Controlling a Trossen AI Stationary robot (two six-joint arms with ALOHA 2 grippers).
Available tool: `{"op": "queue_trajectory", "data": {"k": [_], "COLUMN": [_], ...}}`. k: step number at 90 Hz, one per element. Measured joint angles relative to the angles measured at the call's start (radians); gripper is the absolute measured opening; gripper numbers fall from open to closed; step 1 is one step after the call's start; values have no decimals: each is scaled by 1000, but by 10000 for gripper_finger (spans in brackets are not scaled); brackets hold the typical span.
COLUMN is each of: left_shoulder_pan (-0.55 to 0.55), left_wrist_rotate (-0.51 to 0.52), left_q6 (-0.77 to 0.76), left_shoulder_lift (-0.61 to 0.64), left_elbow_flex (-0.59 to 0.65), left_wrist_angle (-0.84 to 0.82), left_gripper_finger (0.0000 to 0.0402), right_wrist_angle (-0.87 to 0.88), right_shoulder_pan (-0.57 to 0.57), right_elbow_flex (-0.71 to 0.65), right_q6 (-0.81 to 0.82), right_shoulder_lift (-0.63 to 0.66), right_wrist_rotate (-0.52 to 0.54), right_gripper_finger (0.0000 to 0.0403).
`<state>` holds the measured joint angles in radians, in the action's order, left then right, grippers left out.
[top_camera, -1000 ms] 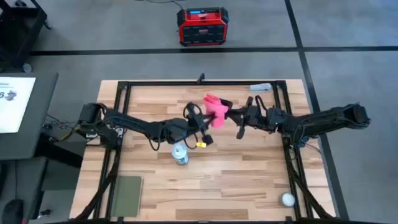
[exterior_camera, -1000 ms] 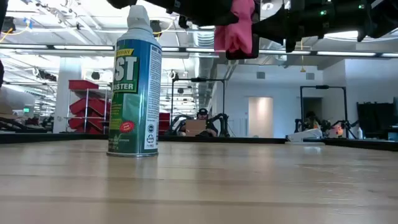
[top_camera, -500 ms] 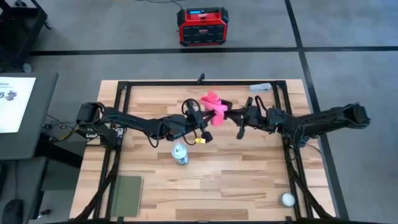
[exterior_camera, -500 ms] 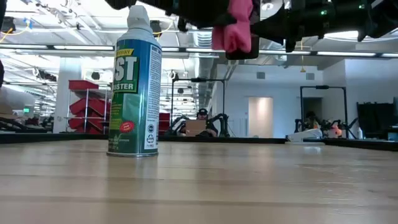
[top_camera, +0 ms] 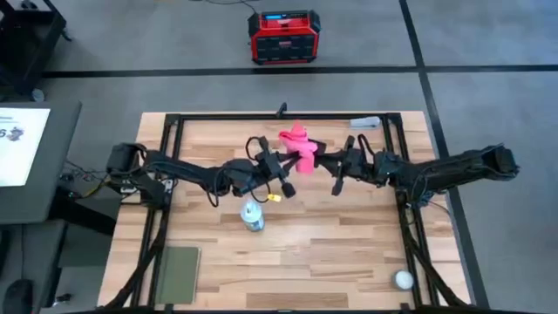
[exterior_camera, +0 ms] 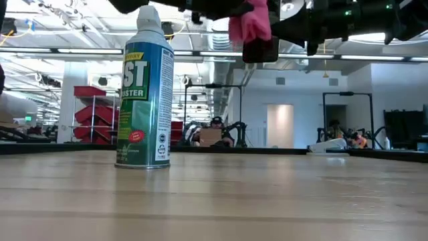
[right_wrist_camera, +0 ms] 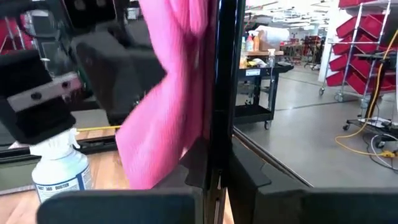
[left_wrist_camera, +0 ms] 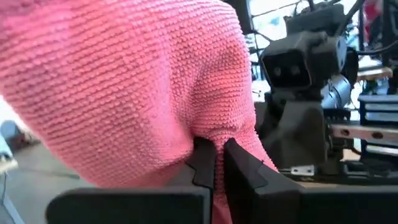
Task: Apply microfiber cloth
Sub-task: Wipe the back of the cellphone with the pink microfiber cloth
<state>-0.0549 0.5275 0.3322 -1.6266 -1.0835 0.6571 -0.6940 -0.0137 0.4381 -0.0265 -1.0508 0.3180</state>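
- The microfiber cloth (top_camera: 298, 146) hangs in the air above the middle of the table's (top_camera: 349, 253) far half, a bunched pink fold held between the two arms.
- In the low view the microfiber cloth (exterior_camera: 249, 21) is well clear of the wood, draped against a thin black phone (exterior_camera: 261, 48).
- The left gripper (top_camera: 283, 161) is clamped on the microfiber cloth; in the left wrist view its fingers (left_wrist_camera: 203, 163) pinch the fabric (left_wrist_camera: 130, 87) tight between them.
- The right gripper (top_camera: 330, 161) reaches in from the opposite side, just beside the microfiber cloth, its fingers (right_wrist_camera: 198, 163) closed on the edge-on phone (right_wrist_camera: 224, 81) with the pink fabric (right_wrist_camera: 165, 112) lying against it.
- A duster spray can (top_camera: 252, 215) stands upright on the table, nearer the front edge than the grippers.
- A dull green pad (top_camera: 180, 273) lies at the table's front left corner.
- A small white ball (top_camera: 403, 279) rests near the front right corner.
- A red box (top_camera: 284, 37) sits on the floor beyond the table.
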Motion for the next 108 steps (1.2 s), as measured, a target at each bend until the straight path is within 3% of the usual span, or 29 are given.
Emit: {"op": "queue_trajectory", "data": {"k": [21,49,65,86,108], "left_shoulder_pan": [16,16,18,18,18], "left_wrist_rotate": [-5,21,81,80,23], "left_q6": [100,92,-75,-351,-530], "left_shoulder_lift": [111,443,589,629,638], "left_elbow_flex": [-54,-56,-56,-7,168], "left_wrist_angle": [-259,-717,-1115,-1492,-1565], "left_gripper_finger": [0,0,0,0,0], "right_wrist_angle": [13,99,221,320,343], "right_shoulder_pan": [0,1,1,2,2], "right_elbow_flex": [0,0,0,0,0], "right_q6": [0,-1,6,27,29], "right_shoulder_lift": [13,76,130,193,208], "right_wrist_rotate": [0,-5,22,48,51], "right_gripper_finger": [16,16,16,16,16]}}
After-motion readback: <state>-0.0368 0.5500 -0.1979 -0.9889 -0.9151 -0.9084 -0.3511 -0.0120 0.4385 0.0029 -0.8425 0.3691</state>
